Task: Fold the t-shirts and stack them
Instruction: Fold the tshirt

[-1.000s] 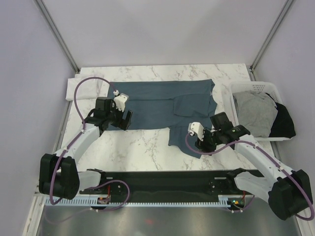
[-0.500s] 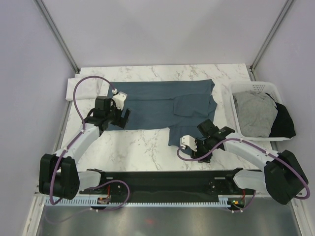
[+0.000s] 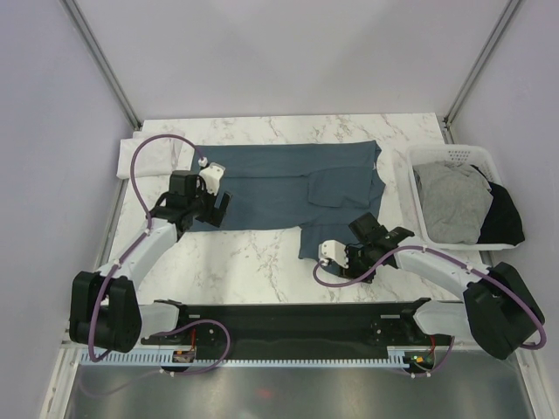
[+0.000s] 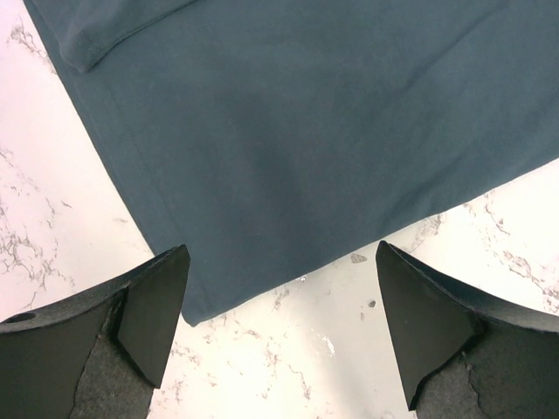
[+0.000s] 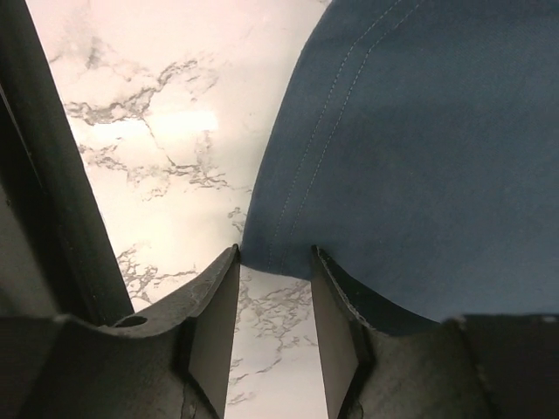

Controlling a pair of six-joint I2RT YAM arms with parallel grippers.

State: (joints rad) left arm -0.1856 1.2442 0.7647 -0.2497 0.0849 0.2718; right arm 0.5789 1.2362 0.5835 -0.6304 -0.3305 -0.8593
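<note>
Two white-and-black arms, dark wedge-fingered claws.
White shells along left arm (image 3: 144, 250) and right arm (image 3: 441, 262), black joints and bases far behind each claw; purple cable (image 3: 162, 138) looped back from a white camera block (image 3: 212, 177) just behind left claw (image 4: 281, 262); right claw (image 5: 275, 262) fingers (image 5: 214, 323) grey, paler inner faces.

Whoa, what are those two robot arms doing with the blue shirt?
They are working on folding t-shirts. A slate-blue t-shirt lies spread on the marble table. The left gripper hovers wide open over its near left corner. The right gripper is down at a near corner on the right side, jaws apart around the hem, not clamped yet. A grey t-shirt and a black t-shirt sit in the white basket.
</note>
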